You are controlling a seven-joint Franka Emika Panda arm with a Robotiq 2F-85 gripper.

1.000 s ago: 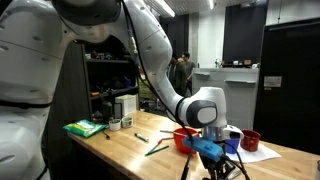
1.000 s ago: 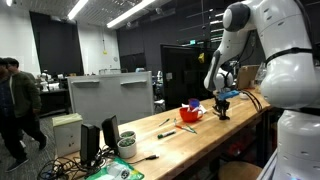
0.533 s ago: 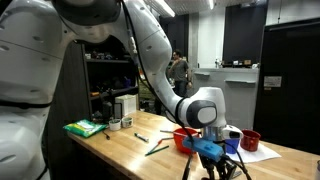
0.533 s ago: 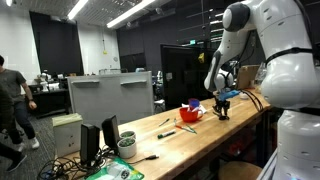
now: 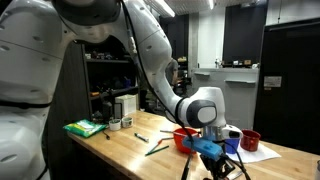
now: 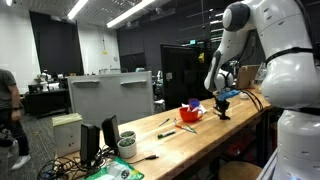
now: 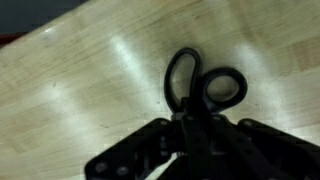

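In the wrist view a pair of black scissors point(image 7: 206, 86) stands with its two handle loops pointing away from me, just over the pale wooden tabletop point(image 7: 90, 90). My gripper point(image 7: 196, 128) is shut on the scissors near the pivot; the blades are hidden behind the dark fingers. In both exterior views the gripper point(image 5: 222, 152) point(image 6: 222, 104) points down close to the table, beside a red bowl point(image 5: 183, 135) point(image 6: 190, 113). The scissors are too small to make out there.
A red cup point(image 5: 250, 140) stands on a white sheet behind the gripper. Markers point(image 5: 155, 147) lie on the wood, and a green packet point(image 5: 85, 127) and small containers point(image 5: 122, 108) sit farther along. Two black speakers and cables stand at one end of the table.
The arm and the scissors stay where they were. A person in the background has walked toward the left edge of an exterior view.
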